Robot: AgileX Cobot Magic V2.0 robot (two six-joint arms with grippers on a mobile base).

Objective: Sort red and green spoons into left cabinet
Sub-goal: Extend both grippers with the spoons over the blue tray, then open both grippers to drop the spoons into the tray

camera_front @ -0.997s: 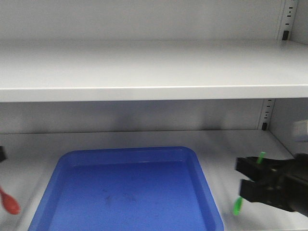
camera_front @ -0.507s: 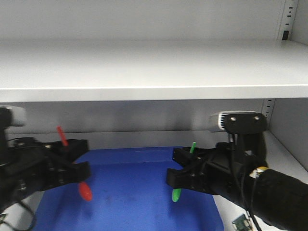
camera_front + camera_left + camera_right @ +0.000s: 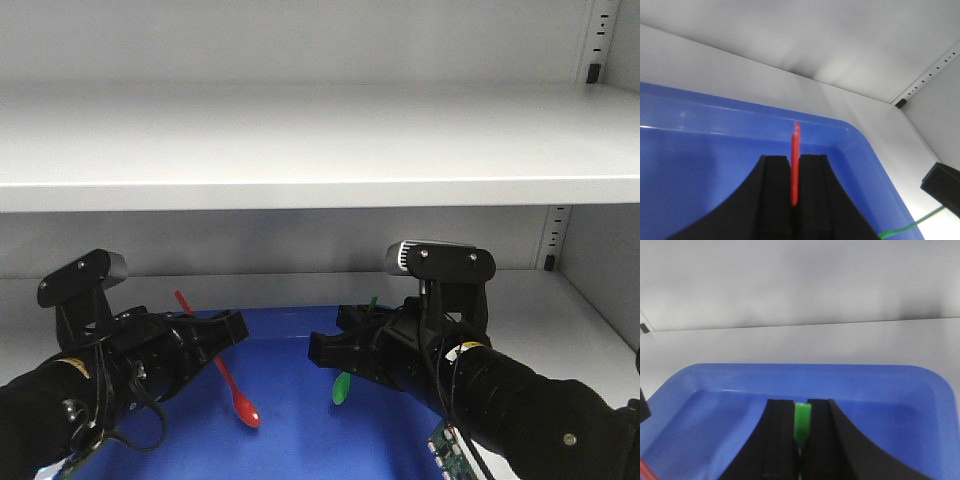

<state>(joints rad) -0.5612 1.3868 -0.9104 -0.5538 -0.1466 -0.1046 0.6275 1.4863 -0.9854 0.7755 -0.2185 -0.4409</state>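
Red spoon [image 3: 222, 377] is pinched by its handle in the left gripper [image 3: 205, 340] and green spoon [image 3: 345, 380] likewise in the right gripper [image 3: 345, 345] (both bowls pointing down), each held over the blue tray [image 3: 300, 325] on the grey cabinet's lower shelf [image 3: 500, 290].

Your front view sits level with the pale grey metal cabinet [image 3: 300, 140], facing straight into it from close by, both arms reaching in below. Your left wrist view looks along its black jaws over the shallow blue plastic tray [image 3: 700, 150] toward the cabinet's back right corner. Your right wrist view looks along its own jaws at the back wall. All three share that tray; the two wrist views sit very near it.
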